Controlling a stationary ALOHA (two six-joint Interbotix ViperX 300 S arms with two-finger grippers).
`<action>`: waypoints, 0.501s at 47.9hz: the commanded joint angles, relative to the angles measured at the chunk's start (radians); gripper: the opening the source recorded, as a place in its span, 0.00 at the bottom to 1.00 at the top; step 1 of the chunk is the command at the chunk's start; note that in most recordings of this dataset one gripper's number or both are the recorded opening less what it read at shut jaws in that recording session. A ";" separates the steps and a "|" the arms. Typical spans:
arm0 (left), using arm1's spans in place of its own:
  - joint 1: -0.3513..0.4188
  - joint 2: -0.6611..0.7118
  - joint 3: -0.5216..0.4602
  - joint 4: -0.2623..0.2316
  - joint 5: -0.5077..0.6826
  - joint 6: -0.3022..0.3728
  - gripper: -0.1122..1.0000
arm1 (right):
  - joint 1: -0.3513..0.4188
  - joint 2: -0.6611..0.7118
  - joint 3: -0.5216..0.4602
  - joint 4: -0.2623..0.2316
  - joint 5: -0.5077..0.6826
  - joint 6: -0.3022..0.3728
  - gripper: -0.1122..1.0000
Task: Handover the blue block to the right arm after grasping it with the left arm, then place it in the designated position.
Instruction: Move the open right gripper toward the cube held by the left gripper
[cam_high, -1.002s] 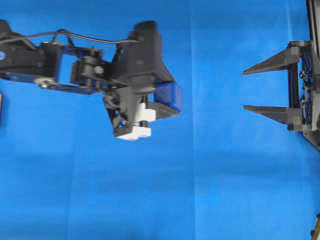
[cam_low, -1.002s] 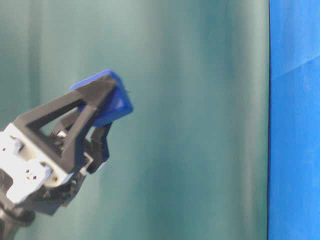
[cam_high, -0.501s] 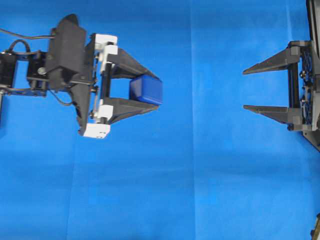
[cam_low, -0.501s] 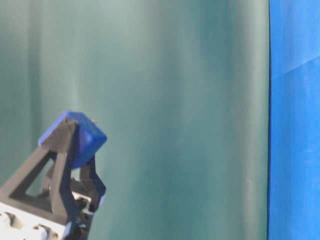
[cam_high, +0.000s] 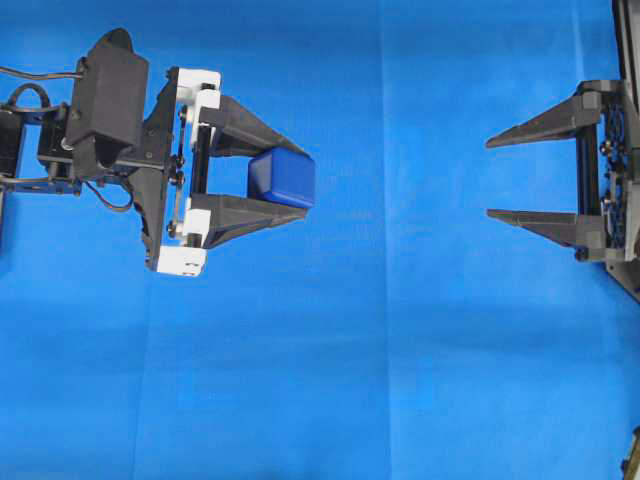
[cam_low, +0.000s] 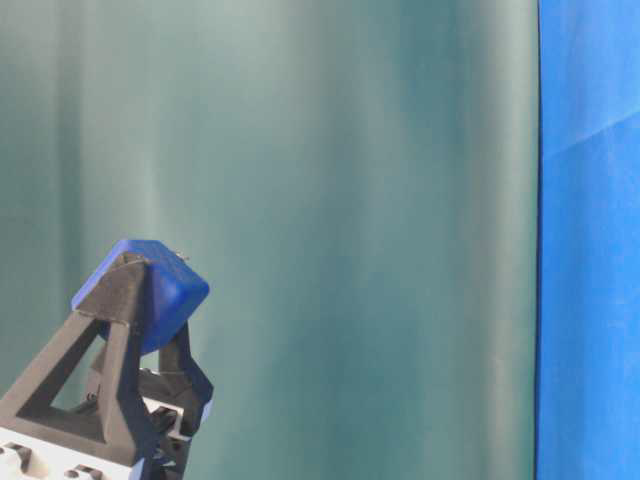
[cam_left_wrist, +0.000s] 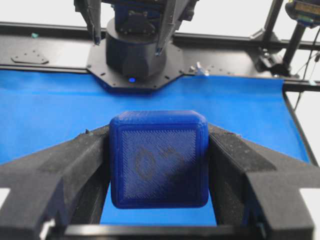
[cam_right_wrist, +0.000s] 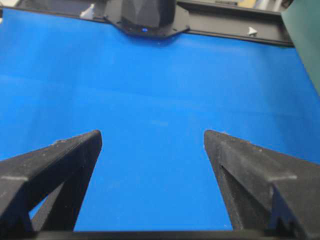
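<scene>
The left gripper (cam_high: 290, 178) clenches the blue block (cam_high: 282, 178) aloft, ready for handover; next it must reach the gaping right gripper (cam_high: 490, 180).

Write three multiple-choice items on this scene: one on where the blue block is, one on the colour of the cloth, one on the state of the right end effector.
1. Where is the blue block?
A. lying on the cloth
B. between the fingers of the left end effector
C. in the right end effector

2. What colour is the cloth?
A. red
B. blue
C. white

3. The right end effector is:
A. open and empty
B. shut on the block
C. shut and empty

Answers: 1 B, the left wrist view shows a finger against each side of the block; 2 B, seen in the overhead view; 3 A, only cloth shows between its spread fingers.
</scene>
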 joint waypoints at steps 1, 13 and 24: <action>0.002 -0.018 -0.014 -0.003 -0.011 0.000 0.54 | -0.002 0.003 -0.029 -0.002 -0.011 0.002 0.97; 0.002 -0.018 -0.014 -0.003 -0.011 0.000 0.54 | -0.002 0.003 -0.029 -0.002 -0.009 0.002 0.97; 0.002 -0.018 -0.014 -0.003 -0.012 -0.002 0.54 | -0.002 0.000 -0.041 -0.009 -0.009 -0.005 0.97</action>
